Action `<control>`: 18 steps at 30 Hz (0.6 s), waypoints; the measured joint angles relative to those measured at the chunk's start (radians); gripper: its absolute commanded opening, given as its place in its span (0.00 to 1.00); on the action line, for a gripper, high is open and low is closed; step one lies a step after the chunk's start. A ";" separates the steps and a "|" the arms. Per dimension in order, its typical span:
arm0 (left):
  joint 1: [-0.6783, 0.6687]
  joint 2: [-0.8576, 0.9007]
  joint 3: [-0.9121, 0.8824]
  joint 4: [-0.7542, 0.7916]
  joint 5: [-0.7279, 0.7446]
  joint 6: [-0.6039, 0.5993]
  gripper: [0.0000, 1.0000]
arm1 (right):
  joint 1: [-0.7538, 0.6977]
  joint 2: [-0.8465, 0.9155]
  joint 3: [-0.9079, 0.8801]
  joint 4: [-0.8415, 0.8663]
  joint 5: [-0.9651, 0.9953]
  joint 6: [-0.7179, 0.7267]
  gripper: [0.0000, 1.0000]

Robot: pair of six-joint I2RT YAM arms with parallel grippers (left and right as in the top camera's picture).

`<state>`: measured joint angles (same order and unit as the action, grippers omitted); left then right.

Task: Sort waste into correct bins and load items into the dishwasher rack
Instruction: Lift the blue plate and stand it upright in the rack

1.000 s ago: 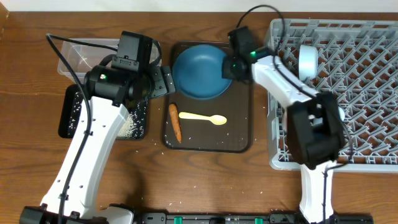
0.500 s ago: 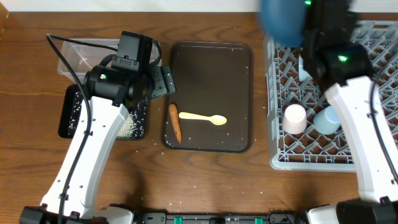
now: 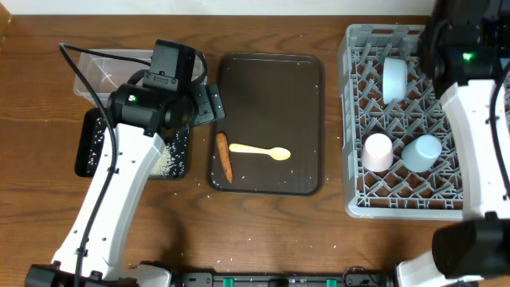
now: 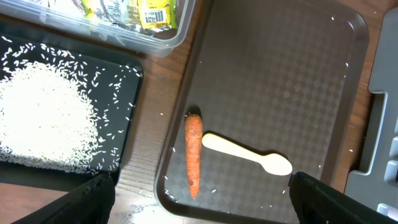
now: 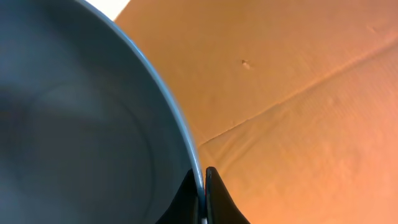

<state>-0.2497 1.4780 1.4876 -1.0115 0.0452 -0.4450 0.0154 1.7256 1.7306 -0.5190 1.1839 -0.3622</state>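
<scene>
My right gripper (image 5: 202,186) is shut on the rim of the dark blue plate (image 5: 74,124), seen only in the right wrist view. In the overhead view the right arm (image 3: 470,64) reaches over the far end of the grey dishwasher rack (image 3: 348,159), and the plate is out of view there. The rack holds a light blue bowl (image 3: 394,78), a pink cup (image 3: 378,151) and a light blue cup (image 3: 421,151). The carrot (image 3: 225,157) and yellow spoon (image 3: 260,151) lie on the brown tray (image 3: 271,80). My left gripper (image 4: 199,208) is open and empty above the carrot (image 4: 193,154) and the spoon (image 4: 247,154).
The clear tub (image 3: 100,72) holds yellow-green wrappers (image 4: 146,9). In front of it the black tray (image 3: 88,143) holds a heap of rice (image 4: 43,118). Loose grains lie on the brown tray (image 4: 280,74). The rack's edge (image 4: 379,93) shows at the right.
My right gripper lifted the dark blue plate off the brown tray and carried it right and up, out of the overhead view. The left arm has not moved.
</scene>
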 measured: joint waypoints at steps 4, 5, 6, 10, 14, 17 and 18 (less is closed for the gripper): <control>0.000 0.000 0.000 0.000 0.000 0.000 0.92 | -0.055 0.047 0.000 0.042 -0.093 -0.096 0.01; 0.000 0.000 0.000 0.000 0.000 0.000 0.92 | -0.066 0.057 0.000 0.061 -0.113 -0.117 0.01; 0.000 0.000 0.000 0.000 0.000 0.000 0.92 | -0.080 0.069 0.000 0.080 -0.130 -0.137 0.01; 0.000 0.000 0.000 0.000 0.000 0.000 0.92 | -0.124 0.120 0.000 0.125 -0.185 -0.211 0.01; 0.000 0.000 0.000 0.000 0.000 0.000 0.92 | -0.155 0.169 0.000 0.162 -0.218 -0.272 0.01; 0.000 0.000 0.000 0.000 0.000 0.000 0.92 | -0.175 0.205 0.000 0.189 -0.232 -0.313 0.01; 0.000 0.000 0.000 0.000 0.000 0.000 0.92 | -0.183 0.217 -0.001 0.197 -0.234 -0.327 0.01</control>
<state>-0.2493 1.4780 1.4876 -1.0111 0.0452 -0.4450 -0.1677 1.9423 1.7298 -0.3222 0.9497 -0.6895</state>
